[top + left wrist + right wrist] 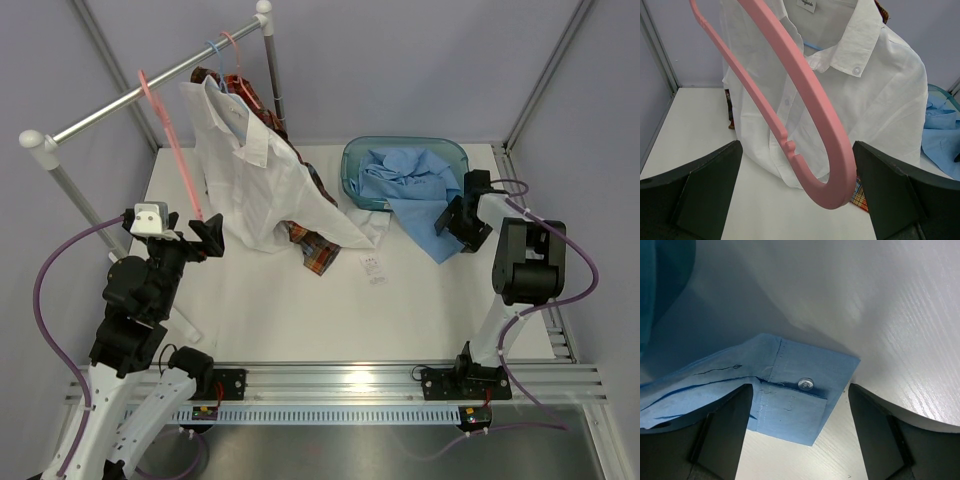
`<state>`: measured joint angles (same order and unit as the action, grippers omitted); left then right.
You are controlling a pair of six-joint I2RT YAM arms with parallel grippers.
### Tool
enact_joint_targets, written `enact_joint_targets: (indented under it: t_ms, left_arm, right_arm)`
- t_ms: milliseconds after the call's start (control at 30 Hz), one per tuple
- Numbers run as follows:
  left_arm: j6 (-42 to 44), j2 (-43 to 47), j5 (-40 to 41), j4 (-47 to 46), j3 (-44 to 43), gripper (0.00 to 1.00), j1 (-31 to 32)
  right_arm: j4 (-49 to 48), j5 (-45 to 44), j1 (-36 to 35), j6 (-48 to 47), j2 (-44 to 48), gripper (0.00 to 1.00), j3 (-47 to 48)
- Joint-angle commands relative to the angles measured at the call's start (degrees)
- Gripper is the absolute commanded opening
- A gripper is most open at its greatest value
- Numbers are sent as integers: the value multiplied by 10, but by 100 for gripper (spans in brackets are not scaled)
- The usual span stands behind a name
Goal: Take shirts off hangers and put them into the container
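Overhead and wrist views of a two-arm shirt-unloading setup. The left fingers stand wide apart on either side of the lower curve of an empty pink hanger. The hanger hangs tilted from the silver rail, and neither finger visibly presses on it. Just beyond this hanger, the white shirt hangs from the same rail with its collar open, and a strip of light blue hanger shows inside the neck. The shirt's lower part spreads onto the white table. The plaid shirt hangs behind the white one near the rail's far end. A plaid edge shows on the table from under the white hem, close to a small white tag. The teal container sits at the far right of the table. The light blue shirt is bunched inside it, and one part is draped over the near rim and down onto the table. The right fingers hover at this overhanging part, spread open. The buttoned blue cuff lies flat on the table between them and is not clamped. In the right wrist view, a patch of translucent teal, apparently the container wall, fills the upper left corner.
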<state>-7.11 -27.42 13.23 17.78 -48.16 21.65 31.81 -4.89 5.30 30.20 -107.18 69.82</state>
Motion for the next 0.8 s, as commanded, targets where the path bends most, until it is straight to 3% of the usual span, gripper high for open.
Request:
enact_joint_targets:
  t_ms: [0,200,433,533,567,667,767]
  left_arm:
    - [0,7,-5,-35,4,99,-4]
    - [2,7,-1,-34,4,99,-4]
    - [3,14,4,-35,4,99,-4]
    - [4,15,5,-35,4,99,-4]
    - [4,15,5,-35,4,99,-4]
    - [6,18,9,-34,5,99,-4]
    - [7,22,14,-35,5,99,-4]
  right_arm:
    - [38,14,1,-4,-8,86,27]
    - [74,9,1,-8,-37,74,65]
    - [87,-5,-2,3,-48,48,78]
    - [95,-20,-9,6,-54,30,86]
    - [95,-27,-12,7,-56,18,88]
    - [91,-35,-13,7,-52,1,88]
    - [68,-25,-13,7,-28,0,66]
